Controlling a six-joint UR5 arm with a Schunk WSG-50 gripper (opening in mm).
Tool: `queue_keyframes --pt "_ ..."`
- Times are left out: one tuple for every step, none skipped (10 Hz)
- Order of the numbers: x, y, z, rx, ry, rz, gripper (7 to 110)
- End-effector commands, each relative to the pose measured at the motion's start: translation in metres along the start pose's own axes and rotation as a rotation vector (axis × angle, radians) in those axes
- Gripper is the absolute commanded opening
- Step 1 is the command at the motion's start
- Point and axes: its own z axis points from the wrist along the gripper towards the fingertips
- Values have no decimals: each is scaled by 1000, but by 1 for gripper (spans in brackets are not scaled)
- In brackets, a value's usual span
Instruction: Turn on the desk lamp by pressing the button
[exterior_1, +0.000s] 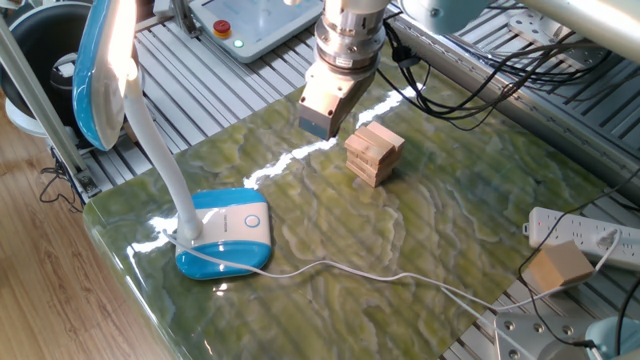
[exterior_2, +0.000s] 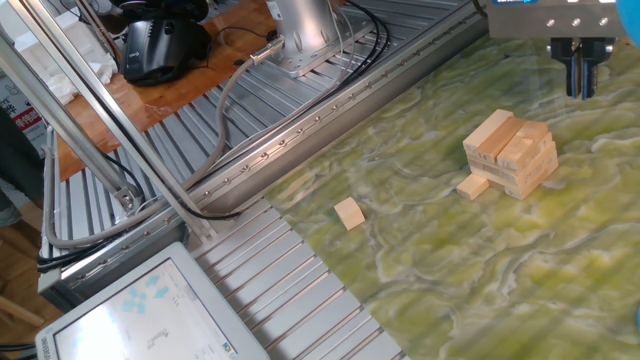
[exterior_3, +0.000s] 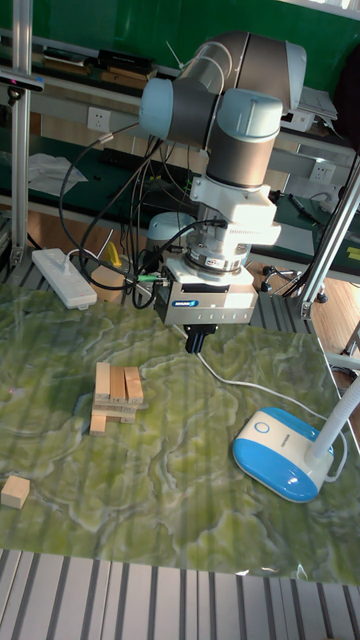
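Hand (exterior_2: 579, 78) is hanging in the air above the green marbled table (exterior_1: 420, 240), fingers pressed together, nothing in them. Desk lamp (exterior_1: 225, 232) sits at the near left corner, well away from it, with its button (exterior_1: 252, 222) on the white top panel. Stack of wooden blocks (exterior_1: 374, 153) stands just beside the hand.
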Motion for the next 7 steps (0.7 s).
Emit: queue_keyframes --pt "-3 0 2 -9 -4 -7 7" --pt "-2 0 2 -10 -3 -14 7" --pt "0 -1 2 -11 -3 -23 7" --pt "1 -2 2 -7 0 -28 7" --pt "2 -3 2 -2 2 -30 7" --pt "2 -4 3 -2 2 -31 7" --pt "3 -4 3 -2 3 -33 7"
